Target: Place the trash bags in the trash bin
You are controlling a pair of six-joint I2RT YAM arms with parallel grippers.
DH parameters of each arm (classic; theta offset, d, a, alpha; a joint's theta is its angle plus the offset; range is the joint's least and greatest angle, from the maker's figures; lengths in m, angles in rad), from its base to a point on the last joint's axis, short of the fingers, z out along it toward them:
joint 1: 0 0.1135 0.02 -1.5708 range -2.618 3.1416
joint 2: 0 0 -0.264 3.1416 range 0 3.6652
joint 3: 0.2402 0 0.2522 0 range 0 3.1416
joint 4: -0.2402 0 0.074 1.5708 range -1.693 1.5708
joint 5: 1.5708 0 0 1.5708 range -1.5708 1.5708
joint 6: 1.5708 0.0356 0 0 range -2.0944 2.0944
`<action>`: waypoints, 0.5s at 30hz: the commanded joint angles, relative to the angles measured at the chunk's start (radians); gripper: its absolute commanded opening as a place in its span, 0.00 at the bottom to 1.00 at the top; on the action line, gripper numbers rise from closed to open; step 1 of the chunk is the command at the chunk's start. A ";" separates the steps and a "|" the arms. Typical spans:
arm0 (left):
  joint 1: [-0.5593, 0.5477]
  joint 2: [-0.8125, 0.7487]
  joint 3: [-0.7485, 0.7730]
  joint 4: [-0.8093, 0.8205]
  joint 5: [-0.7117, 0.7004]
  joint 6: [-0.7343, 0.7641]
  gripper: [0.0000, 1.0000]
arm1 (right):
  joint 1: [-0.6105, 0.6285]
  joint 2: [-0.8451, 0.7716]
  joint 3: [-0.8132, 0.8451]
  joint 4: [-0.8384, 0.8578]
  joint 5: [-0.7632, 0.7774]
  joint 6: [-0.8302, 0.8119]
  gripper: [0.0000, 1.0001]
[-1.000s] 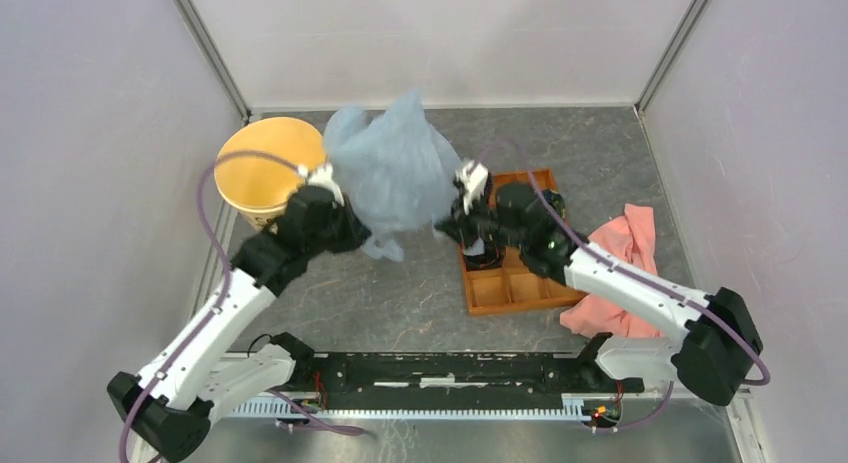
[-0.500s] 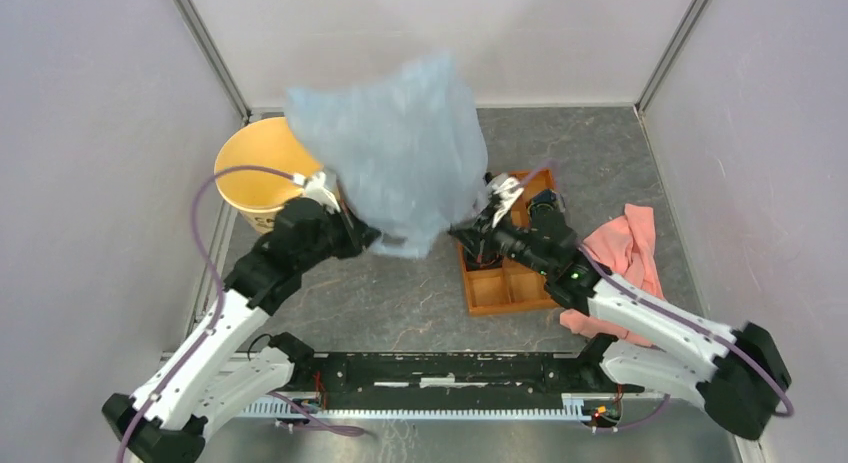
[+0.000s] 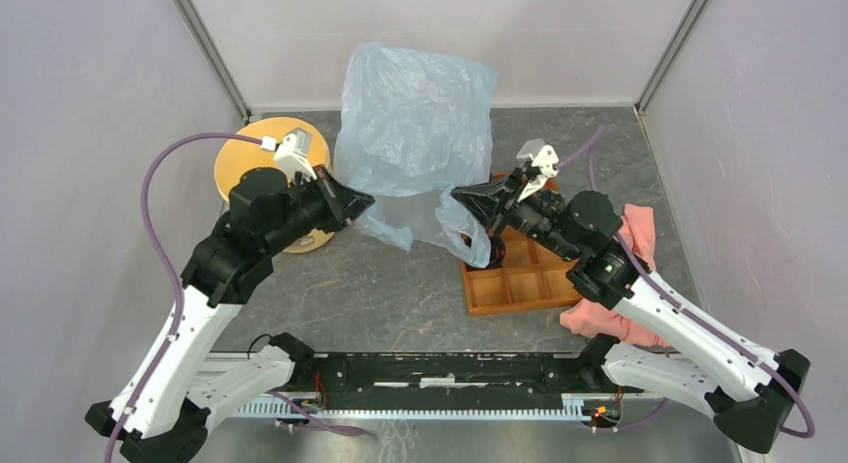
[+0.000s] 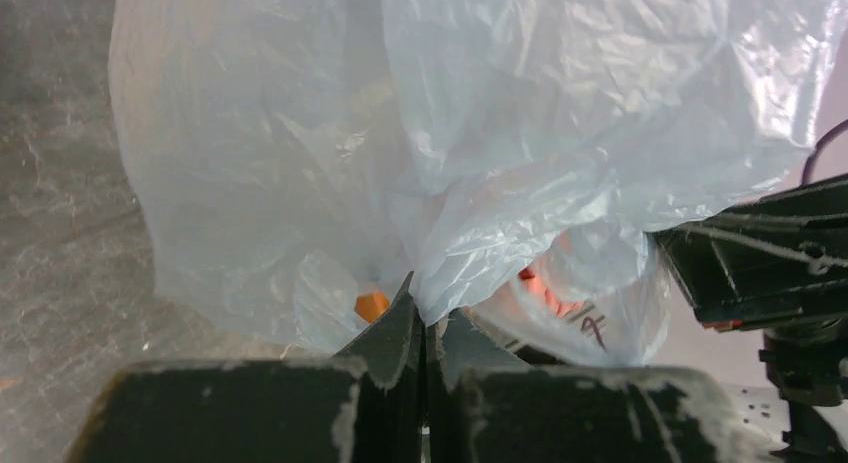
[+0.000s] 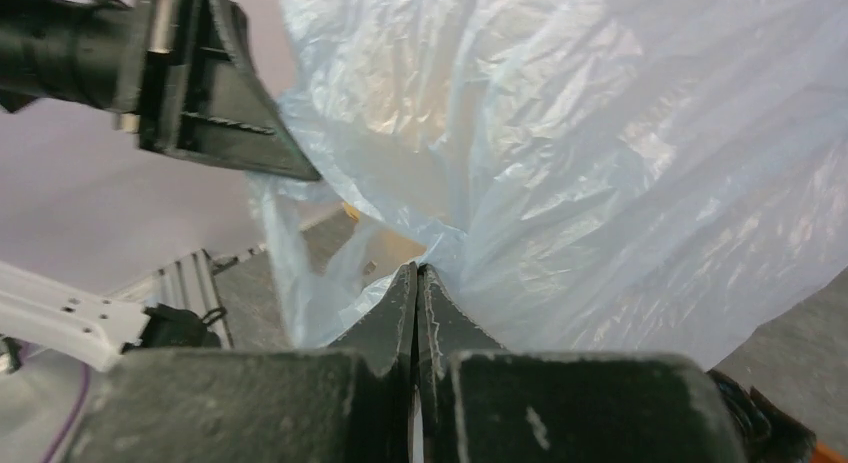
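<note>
I've got the trash bag (image 3: 420,113) strung up in the air between both arms. The left gripper (image 3: 357,201) has its jaws pinched tight on one edge, and the right gripper (image 3: 458,195) does the same on the other. The bag hangs just right of the trash bin (image 3: 240,161), which sits on the table (image 3: 400,293) partly under my left arm.
</note>
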 commanded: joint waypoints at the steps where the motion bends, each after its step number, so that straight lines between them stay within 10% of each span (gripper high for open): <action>1: 0.002 -0.006 -0.050 -0.054 0.061 0.039 0.02 | -0.001 0.047 -0.032 -0.120 0.104 -0.036 0.00; 15: 0.003 0.076 -0.052 -0.078 0.048 0.002 0.03 | -0.001 0.185 0.131 -0.347 0.139 -0.227 0.04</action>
